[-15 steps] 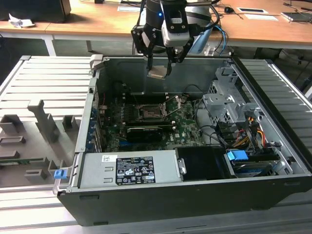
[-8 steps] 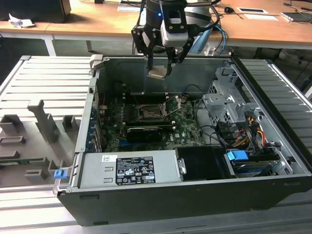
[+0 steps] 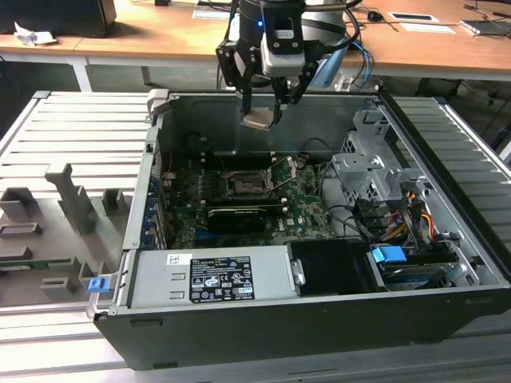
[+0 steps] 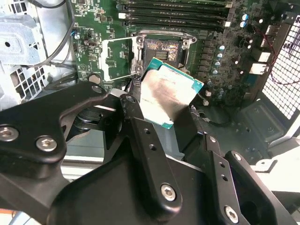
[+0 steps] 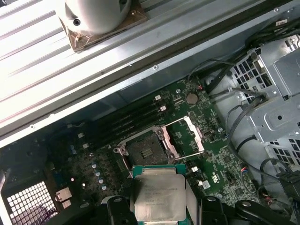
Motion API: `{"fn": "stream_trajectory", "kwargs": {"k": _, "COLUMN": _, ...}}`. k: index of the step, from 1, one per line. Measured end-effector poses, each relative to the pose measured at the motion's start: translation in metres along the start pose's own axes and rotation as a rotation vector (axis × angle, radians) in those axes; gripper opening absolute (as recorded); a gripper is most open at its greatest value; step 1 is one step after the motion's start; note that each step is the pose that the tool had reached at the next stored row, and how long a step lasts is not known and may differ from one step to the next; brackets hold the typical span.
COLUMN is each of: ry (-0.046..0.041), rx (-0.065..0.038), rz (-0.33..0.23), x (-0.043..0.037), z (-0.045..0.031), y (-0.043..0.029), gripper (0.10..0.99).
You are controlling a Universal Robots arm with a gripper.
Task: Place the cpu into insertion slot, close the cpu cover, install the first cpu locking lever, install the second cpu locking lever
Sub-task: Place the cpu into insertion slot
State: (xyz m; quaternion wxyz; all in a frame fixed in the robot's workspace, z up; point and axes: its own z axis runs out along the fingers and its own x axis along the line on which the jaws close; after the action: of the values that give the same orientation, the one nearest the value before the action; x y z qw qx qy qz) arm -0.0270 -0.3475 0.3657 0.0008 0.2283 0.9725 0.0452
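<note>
My gripper [image 3: 262, 116] hangs above the open computer case and is shut on the cpu [image 3: 257, 120], a flat silvery square with a green edge. In the second wrist view the cpu [image 4: 168, 93] [image 5: 157, 199] sits tilted between the black fingers [image 4: 140, 126], well above the board. The insertion slot [image 3: 242, 185] [image 4: 161, 50] [image 5: 144, 151] lies open below it, a black square socket on the green motherboard. The cpu cover [image 5: 191, 135] [image 4: 117, 58] is swung open to one side of the socket. Thin metal levers [image 5: 190, 153] stand raised beside it.
A black expansion card [image 3: 235, 215] lies in front of the socket, and memory sticks [image 4: 173, 14] run along its other side. A labelled power supply [image 3: 211, 275] fills the case front. A metal drive cage with cables [image 3: 375, 171] is at the exterior view's right; a grey fixture tray [image 3: 64, 207] is at its left.
</note>
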Motion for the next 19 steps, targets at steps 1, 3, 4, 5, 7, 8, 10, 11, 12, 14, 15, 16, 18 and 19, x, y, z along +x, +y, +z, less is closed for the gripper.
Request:
{"fn": "stream_trajectory", "kwargs": {"k": 1, "ry": -0.0004, "rx": 0.0, "rz": 0.004, "x": 0.0, "z": 0.0, "y": 0.0, "gripper": 0.529}}
{"fn": "stream_trajectory", "kwargs": {"k": 3, "ry": -0.001, "rx": 0.0, "rz": 0.012, "x": 0.0, "z": 0.0, "y": 0.0, "gripper": 0.529}}
{"fn": "stream_trajectory", "kwargs": {"k": 4, "ry": -0.0014, "rx": 0.0, "rz": 0.016, "x": 0.0, "z": 0.0, "y": 0.0, "gripper": 0.529}}
{"fn": "stream_trajectory", "kwargs": {"k": 5, "ry": -0.0017, "rx": 0.0, "rz": 0.019, "x": 0.0, "z": 0.0, "y": 0.0, "gripper": 0.529}}
{"fn": "stream_trajectory", "kwargs": {"k": 7, "ry": -0.0027, "rx": 0.0, "rz": 0.03, "x": 0.0, "z": 0.0, "y": 0.0, "gripper": 0.529}}
{"fn": "stream_trajectory", "kwargs": {"k": 8, "ry": -0.003, "rx": -0.001, "rz": 0.034, "x": 0.0, "z": 0.0, "y": 0.0, "gripper": 0.529}}
{"fn": "stream_trajectory", "kwargs": {"k": 10, "ry": -0.0036, "rx": -0.001, "rz": 0.041, "x": 0.0, "z": 0.0001, "y": 0.0, "gripper": 0.529}}
{"fn": "stream_trajectory", "kwargs": {"k": 11, "ry": -0.0041, "rx": -0.001, "rz": 0.046, "x": 0.0, "z": 0.0001, "y": 0.0, "gripper": 0.529}}
{"fn": "stream_trajectory", "kwargs": {"k": 12, "ry": -0.0048, "rx": -0.001, "rz": 0.054, "x": 0.0, "z": 0.0001, "y": 0.0, "gripper": 0.529}}
{"fn": "stream_trajectory", "kwargs": {"k": 14, "ry": -0.0059, "rx": -0.001, "rz": 0.067, "x": 0.0, "z": 0.0001, "y": 0.0, "gripper": 0.529}}
{"fn": "stream_trajectory", "kwargs": {"k": 15, "ry": -0.0069, "rx": -0.001, "rz": 0.078, "x": 0.0, "z": 0.0001, "y": 0.0, "gripper": 0.529}}
{"fn": "stream_trajectory", "kwargs": {"k": 16, "ry": -0.0074, "rx": -0.002, "rz": 0.084, "x": 0.0, "z": 0.0001, "y": 0.0, "gripper": 0.529}}
{"fn": "stream_trajectory", "kwargs": {"k": 18, "ry": -0.0085, "rx": -0.002, "rz": 0.096, "x": 0.0, "z": 0.0001, "y": 0.0, "gripper": 0.529}}
{"fn": "stream_trajectory", "kwargs": {"k": 19, "ry": -0.0095, "rx": -0.002, "rz": 0.108, "x": 0.0, "z": 0.0002, "y": 0.0, "gripper": 0.529}}
